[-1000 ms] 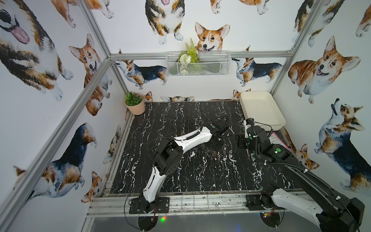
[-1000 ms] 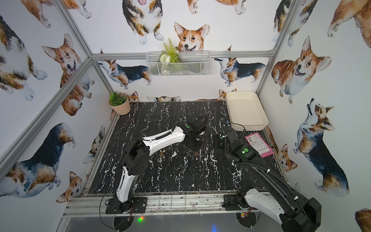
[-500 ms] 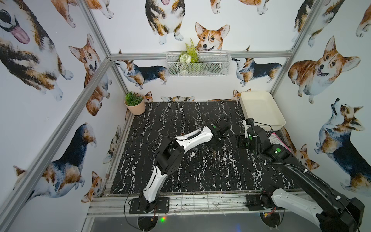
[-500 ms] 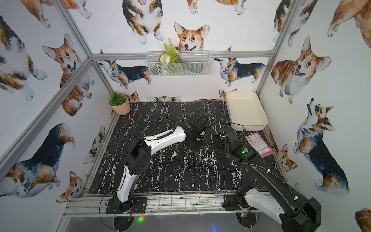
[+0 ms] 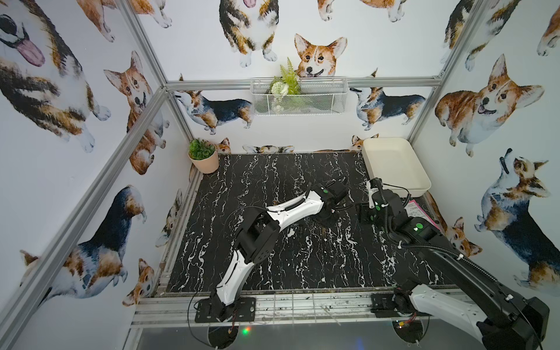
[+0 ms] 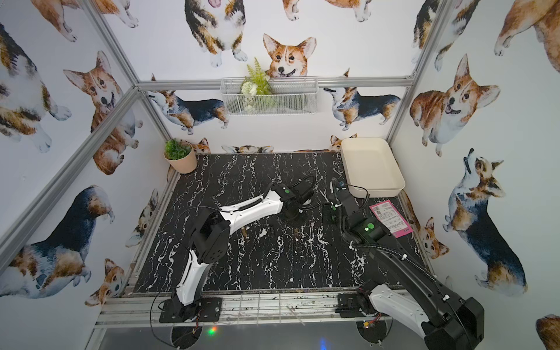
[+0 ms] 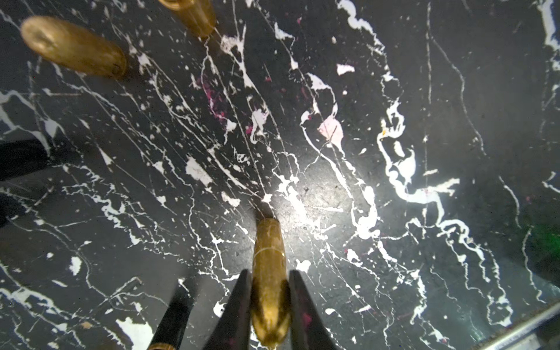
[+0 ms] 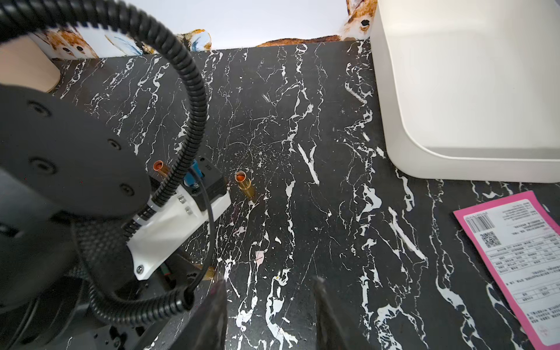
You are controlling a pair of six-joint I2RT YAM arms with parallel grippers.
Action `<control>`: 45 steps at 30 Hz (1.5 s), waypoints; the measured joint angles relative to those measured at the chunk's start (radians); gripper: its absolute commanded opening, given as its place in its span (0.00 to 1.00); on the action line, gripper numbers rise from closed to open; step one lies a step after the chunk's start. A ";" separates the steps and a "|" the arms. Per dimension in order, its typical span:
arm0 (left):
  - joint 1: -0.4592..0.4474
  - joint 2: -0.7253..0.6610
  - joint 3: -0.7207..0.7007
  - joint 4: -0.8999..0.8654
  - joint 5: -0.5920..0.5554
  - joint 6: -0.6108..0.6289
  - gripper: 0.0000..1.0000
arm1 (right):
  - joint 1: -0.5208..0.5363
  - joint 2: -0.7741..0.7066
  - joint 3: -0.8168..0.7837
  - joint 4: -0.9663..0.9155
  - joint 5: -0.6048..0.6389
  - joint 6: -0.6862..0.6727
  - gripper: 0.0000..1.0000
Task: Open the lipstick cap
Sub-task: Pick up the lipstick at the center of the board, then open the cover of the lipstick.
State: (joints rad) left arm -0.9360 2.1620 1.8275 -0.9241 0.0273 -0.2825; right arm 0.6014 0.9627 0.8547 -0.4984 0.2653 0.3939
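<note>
A gold lipstick [image 7: 269, 257] stands upright on the black marble table [image 7: 394, 91], closed, with a thin seam ringing it. My left gripper [image 7: 269, 274] is shut on its upper part, above the seam, one dark finger on each side. In both top views the left gripper [image 5: 325, 215] [image 6: 292, 217] points straight down at mid-table and hides the lipstick. My right gripper [image 8: 270, 281] hangs open and empty just right of it, over bare table, and shows in both top views [image 5: 365, 213] [image 6: 328, 212].
Two more gold tubes [image 7: 72, 45] [image 7: 194, 15] stand past the held one; the right wrist view shows them with open copper tops [image 8: 244, 183] [image 8: 160, 169]. A white tray [image 5: 394, 163] sits back right, a pink paper [image 6: 391, 218] by it, a potted plant [image 5: 203, 156] back left.
The left gripper's jaws have closed on the lipstick. Both arms stay almost where they were.
</note>
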 measured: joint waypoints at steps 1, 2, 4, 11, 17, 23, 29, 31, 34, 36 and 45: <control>0.000 0.000 0.002 -0.002 -0.002 0.003 0.13 | 0.000 0.000 0.000 0.000 0.000 0.000 0.48; 0.000 0.002 0.005 -0.004 -0.002 0.002 0.12 | 0.000 0.000 0.000 0.000 0.000 0.000 0.48; 0.000 0.002 0.008 -0.008 -0.003 0.003 0.11 | 0.000 0.002 0.000 0.000 -0.001 -0.001 0.48; 0.006 -0.024 0.030 -0.045 0.000 0.010 0.10 | 0.000 -0.002 0.003 0.000 -0.006 -0.024 0.48; 0.061 -0.099 0.082 -0.082 0.054 0.006 0.10 | -0.002 -0.039 0.001 0.000 -0.082 -0.054 0.48; 0.108 -0.163 0.142 -0.131 0.159 0.002 0.10 | -0.002 -0.060 -0.015 0.008 -0.254 -0.085 0.48; 0.207 -0.251 0.153 -0.153 0.301 -0.026 0.11 | -0.002 -0.009 -0.001 0.026 -0.413 -0.105 0.48; 0.216 -0.273 0.148 -0.153 0.355 -0.033 0.11 | -0.002 0.003 0.008 0.038 -0.453 -0.110 0.49; 0.230 -0.294 0.124 -0.151 0.437 -0.050 0.11 | -0.002 0.026 0.032 0.051 -0.507 -0.125 0.49; 0.238 -0.299 0.114 -0.149 0.480 -0.058 0.11 | -0.001 0.042 0.048 0.055 -0.537 -0.134 0.50; 0.238 -0.323 0.098 -0.109 0.638 -0.095 0.11 | -0.002 0.103 0.087 0.069 -0.583 -0.179 0.49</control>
State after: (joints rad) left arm -0.6979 1.8389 1.9255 -1.0336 0.6651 -0.3771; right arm 0.5999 1.0653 0.9417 -0.4297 -0.3172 0.2150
